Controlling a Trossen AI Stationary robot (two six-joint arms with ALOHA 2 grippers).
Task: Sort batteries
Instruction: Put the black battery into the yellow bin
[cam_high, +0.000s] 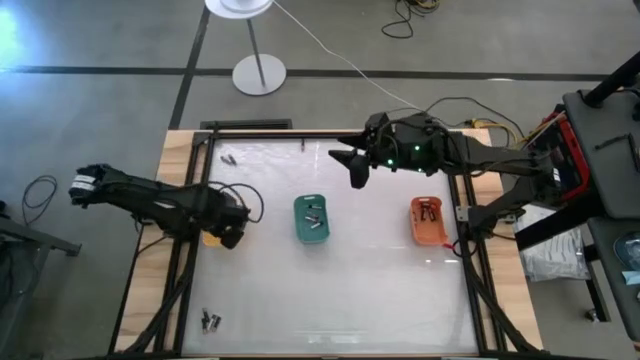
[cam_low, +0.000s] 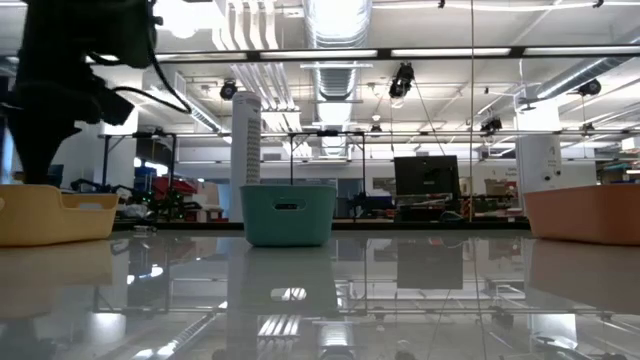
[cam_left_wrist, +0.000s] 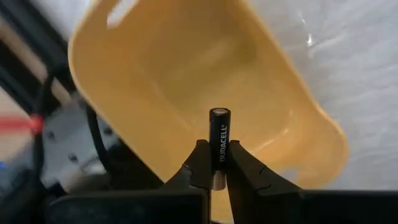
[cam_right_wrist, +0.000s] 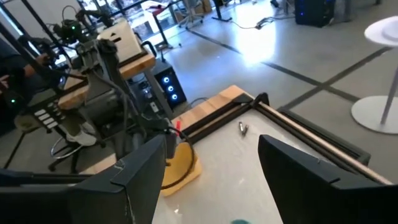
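My left gripper (cam_high: 232, 236) hangs over the yellow tray (cam_high: 210, 238) at the table's left side, shut on a black battery (cam_left_wrist: 219, 140) marked Duracell. The tray's hollow (cam_left_wrist: 186, 81) shows bare below it. My right gripper (cam_high: 356, 168) is open and holds nothing, raised over the far middle of the table. A few batteries lie in the green tray (cam_high: 312, 219) and in the orange tray (cam_high: 430, 222). Loose batteries rest on the table at the far left (cam_high: 229, 157) and the near left (cam_high: 210, 320). My left gripper pinches the battery's lower half (cam_left_wrist: 217, 163) between its two fingertips (cam_left_wrist: 200, 163). The battery lies along the fingers, and its dark end (cam_left_wrist: 219, 113) sticks out past them. It is lifted clear, above the yellow tray's hollow.
The three trays stand in a row across the table's middle: yellow (cam_low: 50, 215), green (cam_low: 288, 213), orange (cam_low: 585, 212). Black rails frame the tabletop (cam_high: 330, 290). A lamp base (cam_high: 259, 74) stands on the floor beyond the far edge. There is bare table between and in front of the trays.
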